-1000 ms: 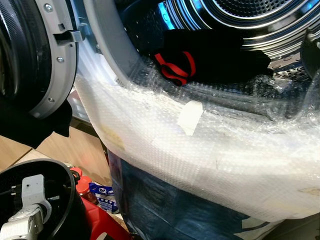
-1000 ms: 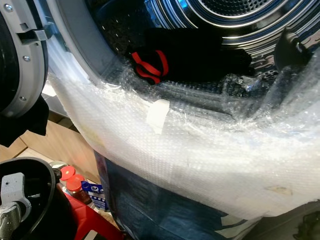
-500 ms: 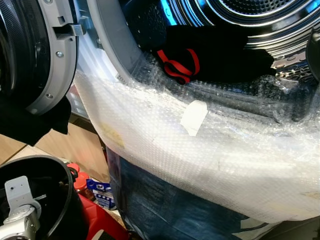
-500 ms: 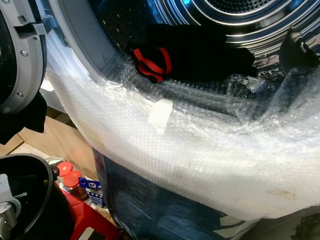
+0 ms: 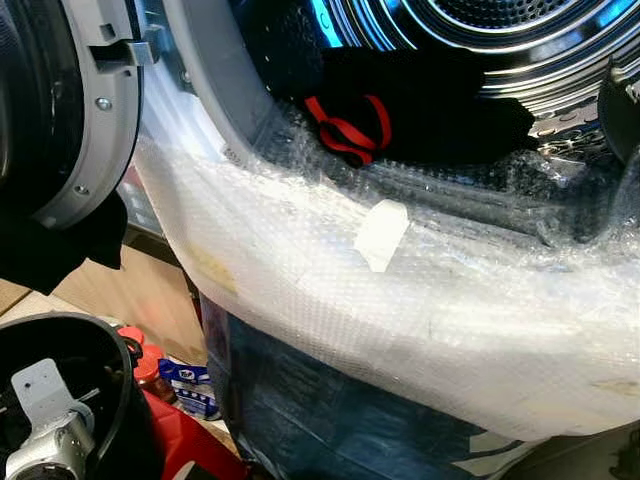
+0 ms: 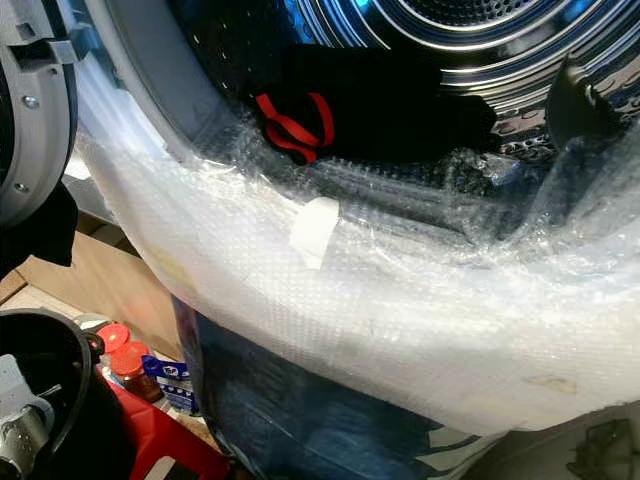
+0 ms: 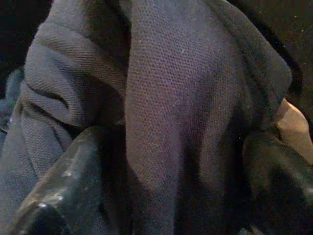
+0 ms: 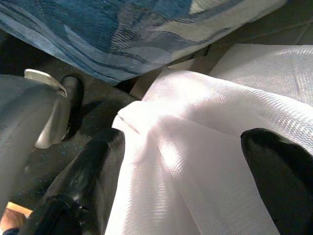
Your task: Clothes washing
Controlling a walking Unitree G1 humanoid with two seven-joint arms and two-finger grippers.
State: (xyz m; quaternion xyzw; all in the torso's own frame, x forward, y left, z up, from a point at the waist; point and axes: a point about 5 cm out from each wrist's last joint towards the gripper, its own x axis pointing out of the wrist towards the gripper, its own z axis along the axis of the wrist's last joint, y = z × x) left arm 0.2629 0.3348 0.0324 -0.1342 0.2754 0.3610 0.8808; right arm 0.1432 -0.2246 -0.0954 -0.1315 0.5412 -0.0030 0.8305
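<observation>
The washing machine's steel drum [image 5: 520,40] stands open, its door [image 5: 70,110] swung to the left. A black garment with red straps [image 5: 350,125] lies at the drum's front. My left arm [image 5: 45,440] reaches down into a black basket [image 5: 100,350] at lower left. In the left wrist view, dark navy knit cloth [image 7: 161,98] fills the gap of my left gripper [image 7: 171,186], whose fingers [image 7: 63,181] stand wide apart. In the right wrist view, my right gripper [image 8: 190,186] is spread wide over white woven cloth [image 8: 195,137], with blue patterned fabric [image 8: 122,29] beyond it.
Bubble wrap [image 5: 400,290] with a tape patch [image 5: 380,235] covers the machine's front rim. A black cloth [image 5: 50,250] hangs below the door. Red-capped jars [image 6: 120,350] and a red box [image 5: 190,440] sit on the floor beside the basket.
The head view has shifted a little, so the machine sits slightly further left and higher. My left arm has shifted slightly inside the basket. Nothing was taken or let go.
</observation>
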